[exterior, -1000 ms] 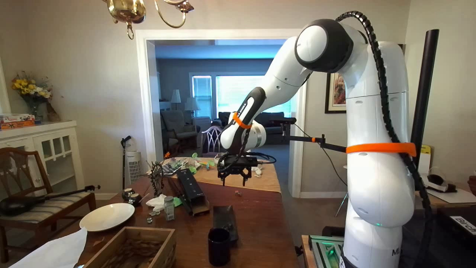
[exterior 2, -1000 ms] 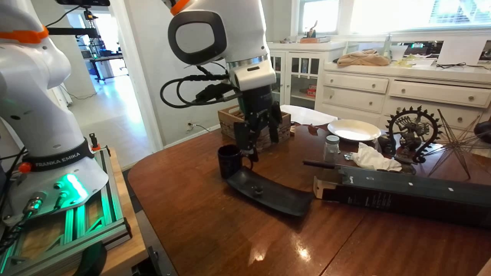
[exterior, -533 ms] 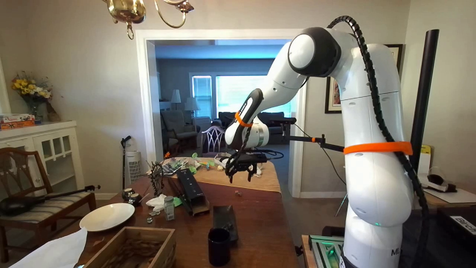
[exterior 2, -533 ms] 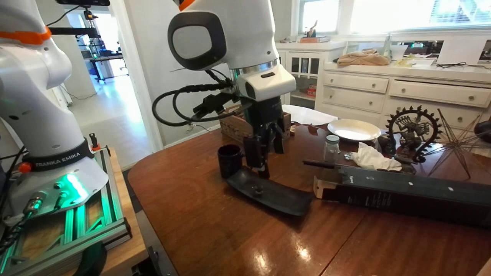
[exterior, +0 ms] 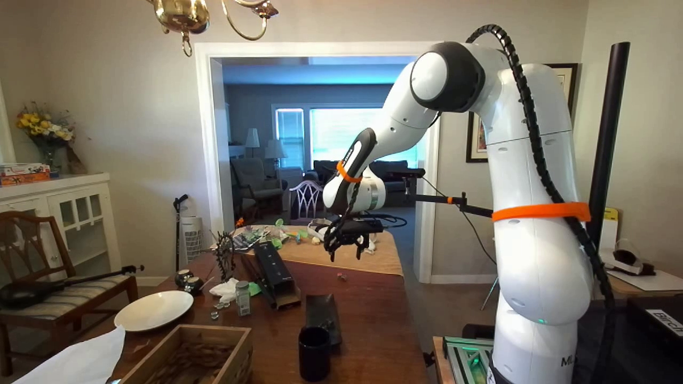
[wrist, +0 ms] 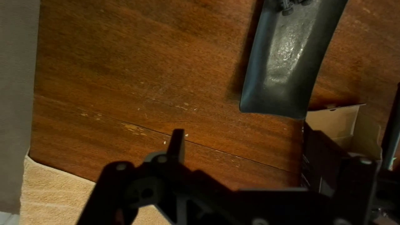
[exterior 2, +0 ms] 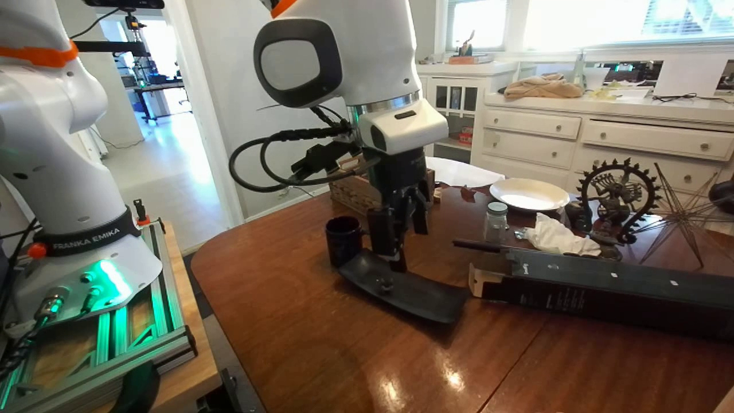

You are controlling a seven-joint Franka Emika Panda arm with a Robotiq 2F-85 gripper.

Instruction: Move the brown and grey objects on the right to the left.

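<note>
Gripper (exterior: 345, 257): further right in an exterior view than it was a second ago, and turned slightly.
Dark tray (exterior 2: 424, 297): in an exterior view the gripper has moved down and right, a fingertip now overlapping the far edge; how close it really is cannot be judged from this angle.
Mug (exterior 2: 339, 245): its handle, in sight a second ago, is now mostly covered by the gripper.
Elbow joint (exterior: 451, 77): lower and further left in an exterior view.
Cables (exterior 2: 307, 133): sagging lower, now across the front of the wooden crate (exterior 2: 354, 194).
</note>
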